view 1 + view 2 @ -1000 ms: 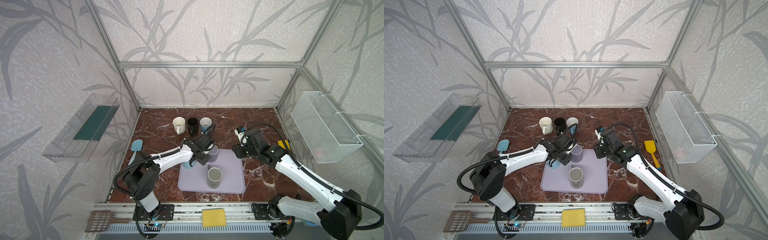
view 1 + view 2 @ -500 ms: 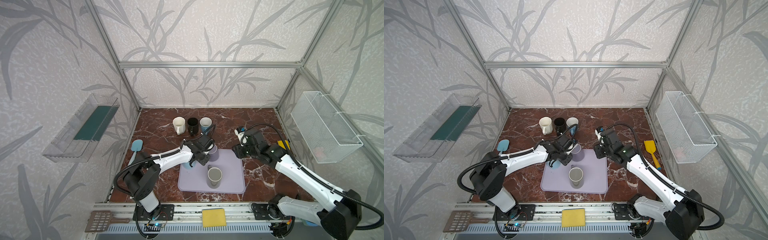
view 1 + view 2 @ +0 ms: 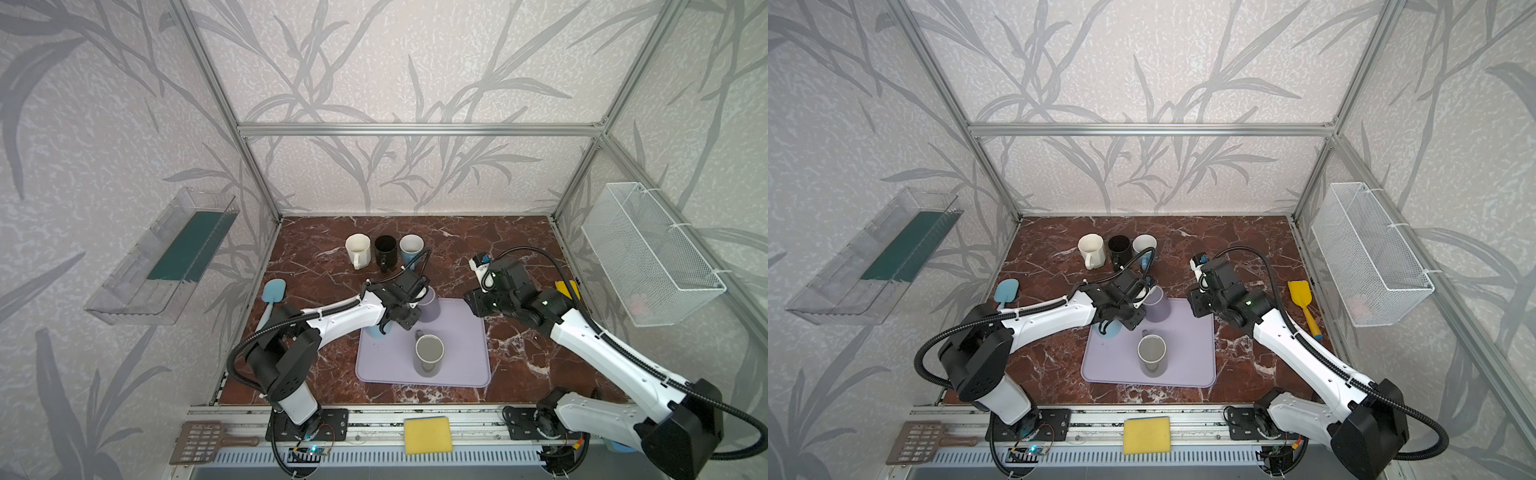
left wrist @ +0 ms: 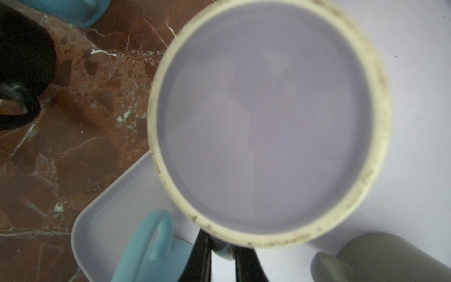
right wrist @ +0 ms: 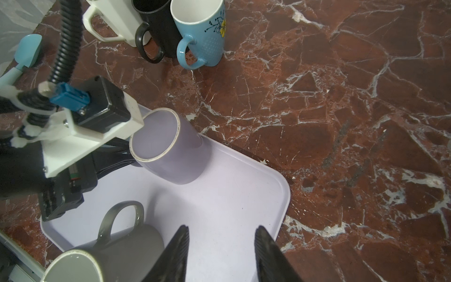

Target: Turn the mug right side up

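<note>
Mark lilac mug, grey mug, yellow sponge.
Lilac ceramic mug (image 5: 183,158): right wrist view, side wall.
Grey ceramic mug (image 5: 122,249): right wrist view, side wall.
Yellow rectangular sponge (image 3: 428,435): in a top view, top face.

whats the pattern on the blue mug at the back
The blue mug has a yellow flower on dark stems; best in the right wrist view.

I get both top views bright and evenly lit, diffuse light from above, w/ only soft shadows on the table (image 3: 316,266). Wide-angle stretch twd the frame corners, esp. upper left and upper right. Left wrist cam: lilac mug (image 4: 268,122) fills most of the pic, a bit soft, but the dark specks on its rim still show. Right wrist cam is crisp, faint sheen on the table; right pincer (image 5: 222,234) reads dark and a bit soft.
</note>
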You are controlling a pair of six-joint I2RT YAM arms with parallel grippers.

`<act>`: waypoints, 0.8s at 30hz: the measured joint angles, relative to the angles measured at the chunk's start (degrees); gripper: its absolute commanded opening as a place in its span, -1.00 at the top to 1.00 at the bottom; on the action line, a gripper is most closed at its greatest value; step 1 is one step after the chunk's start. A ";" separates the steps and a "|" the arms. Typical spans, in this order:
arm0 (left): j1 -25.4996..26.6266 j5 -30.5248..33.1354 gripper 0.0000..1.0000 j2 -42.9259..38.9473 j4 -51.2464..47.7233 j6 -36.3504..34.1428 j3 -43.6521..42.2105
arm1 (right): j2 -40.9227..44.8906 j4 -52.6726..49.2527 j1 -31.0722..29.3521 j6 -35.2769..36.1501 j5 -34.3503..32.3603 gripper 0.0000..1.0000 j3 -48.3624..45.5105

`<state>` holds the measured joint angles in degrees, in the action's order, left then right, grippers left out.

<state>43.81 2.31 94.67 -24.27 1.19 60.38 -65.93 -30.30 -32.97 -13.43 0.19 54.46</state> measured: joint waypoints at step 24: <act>-0.37 1.22 0.78 -0.28 -1.84 1.57 0.55 | 0.00 0.02 0.00 0.00 0.35 0.09 0.00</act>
<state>43.44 3.53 94.39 -26.11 2.76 60.93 -65.93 -30.28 -32.97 -13.43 0.54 54.46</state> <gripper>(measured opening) 0.114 0.457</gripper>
